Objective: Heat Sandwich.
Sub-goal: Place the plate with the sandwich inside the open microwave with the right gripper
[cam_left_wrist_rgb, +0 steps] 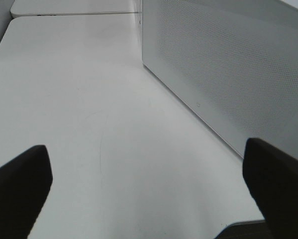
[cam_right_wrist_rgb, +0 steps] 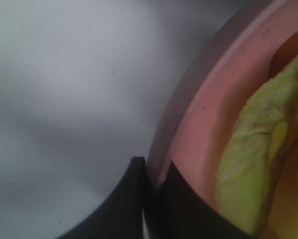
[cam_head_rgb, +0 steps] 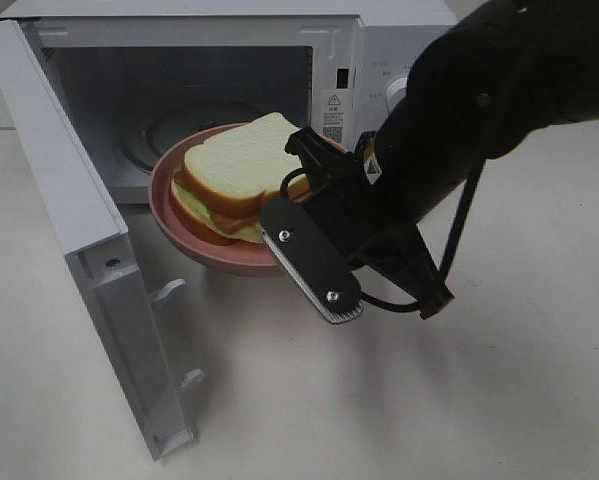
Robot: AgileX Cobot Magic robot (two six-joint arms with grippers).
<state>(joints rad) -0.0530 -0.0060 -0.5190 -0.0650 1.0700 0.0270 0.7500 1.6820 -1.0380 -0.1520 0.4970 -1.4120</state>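
Closest to the lens is the right gripper (cam_right_wrist_rgb: 151, 194), and its jaws are pressed together on the rim of the pink plate (cam_head_rgb: 194, 250), pinching it on the side away from the door (cam_head_rgb: 69, 230). On this plate lies the sandwich (cam_head_rgb: 241, 165), with a green leaf showing between the bread slices. I think the rim is taken, and not the bread, so that the food keeps its shape and the plate goes in level. The plate hangs above the desk (cam_head_rgb: 449, 400) at the mouth of the microwave (cam_head_rgb: 389, 40), which stands toward the far edge of the desk. Its far side seems to be over the sill, near the glass turntable (cam_head_rgb: 164, 125), but setting it down inside looks not yet done. The door stands wide open, which leaves the way free

The right wrist view shows what the arm hides in the high view: the two fingers (cam_right_wrist_rgb: 129, 209) with the thin rim between them. Only the left wrist view shows the left gripper (cam_left_wrist_rgb: 149, 189). It is spread wide and empty, low over the desk just beside the dotted panel of the door, perhaps waiting to shut it
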